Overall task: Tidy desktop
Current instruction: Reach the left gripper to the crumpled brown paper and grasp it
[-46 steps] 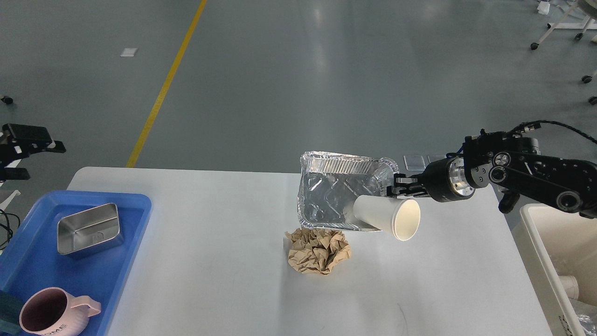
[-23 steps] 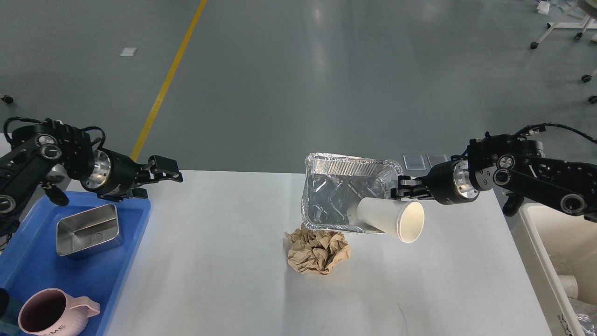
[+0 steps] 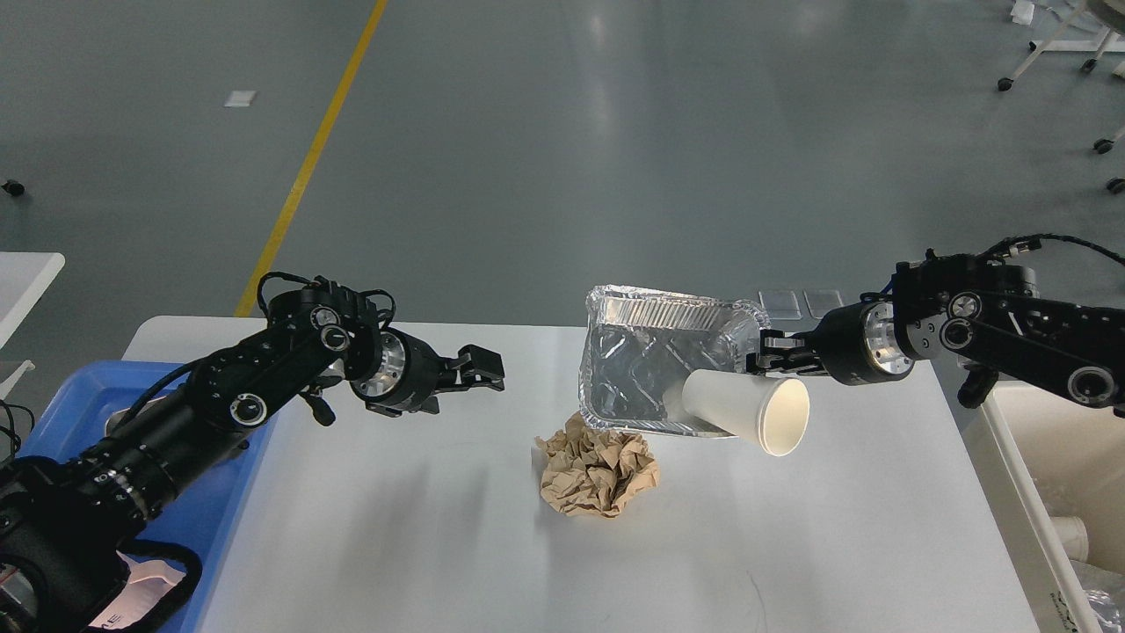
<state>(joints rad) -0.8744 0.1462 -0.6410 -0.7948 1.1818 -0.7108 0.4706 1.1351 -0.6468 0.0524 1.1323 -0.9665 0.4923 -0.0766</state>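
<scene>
The white desktop (image 3: 395, 536) carries a crumpled ball of brown paper (image 3: 599, 471) near its middle. My right gripper (image 3: 763, 355) is shut on the right rim of a foil tray (image 3: 642, 369) and holds it tilted above the desktop's far side. A white paper cup (image 3: 747, 411) lies on its side in the tray, mouth facing right and towards me. My left gripper (image 3: 482, 369) is open and empty above the desktop, left of the foil tray.
A blue plastic tray (image 3: 224, 492) sits at the desktop's left end, mostly hidden by my left arm. A white bin (image 3: 1037, 475) with rubbish stands off the right edge. A small white table edge (image 3: 26, 268) shows at far left.
My left arm swung in from the left and now reaches over the desktop, covering the blue tray. My right gripper moved the foil tray and cup slightly right.
</scene>
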